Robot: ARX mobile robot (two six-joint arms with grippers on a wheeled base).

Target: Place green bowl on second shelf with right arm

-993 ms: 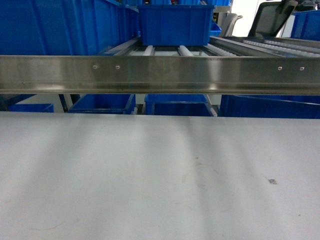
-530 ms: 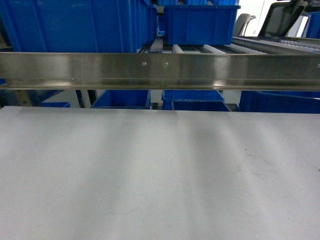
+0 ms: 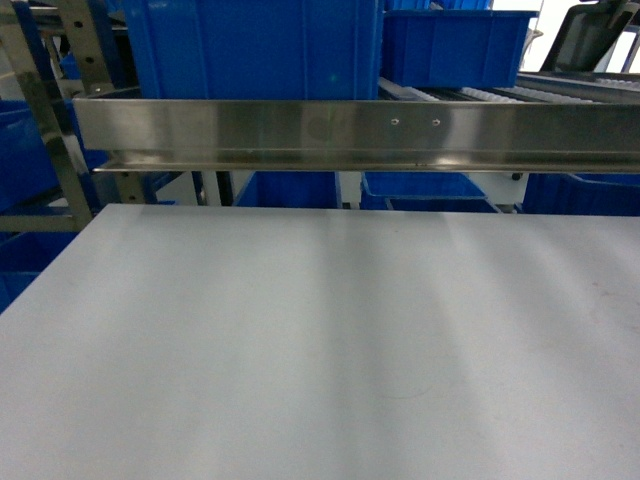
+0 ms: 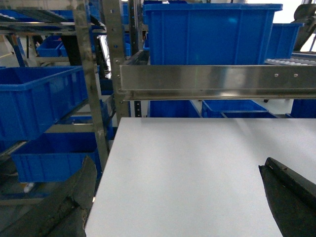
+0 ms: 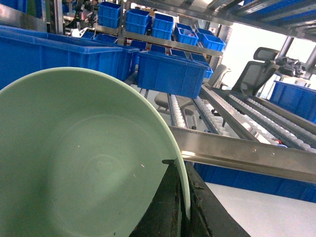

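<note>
The green bowl (image 5: 84, 163) fills the left of the right wrist view, tilted with its hollow toward the camera. My right gripper (image 5: 183, 166) is shut on its rim, one black finger inside the bowl and one outside. The bowl hangs in front of a steel rail (image 5: 247, 153) that fronts a roller shelf (image 5: 217, 118); I cannot tell which level is the second shelf. My left gripper (image 4: 177, 165) is open over the white table (image 4: 187, 168), with nothing between its fingers (image 4: 291, 197). Neither gripper nor the bowl shows in the head view.
The steel rail (image 3: 350, 130) crosses above the table's (image 3: 320, 340) far edge. Large blue bins (image 3: 250, 45) stand on the shelf behind it, more below. A rack upright (image 4: 91, 89) and blue bins (image 4: 39, 103) stand left of the table. An office chair (image 5: 254, 74) is far right.
The head view has swung left: the rail's screws and the bins slid right in the picture, and the rack upright and the table's left edge came into view.
</note>
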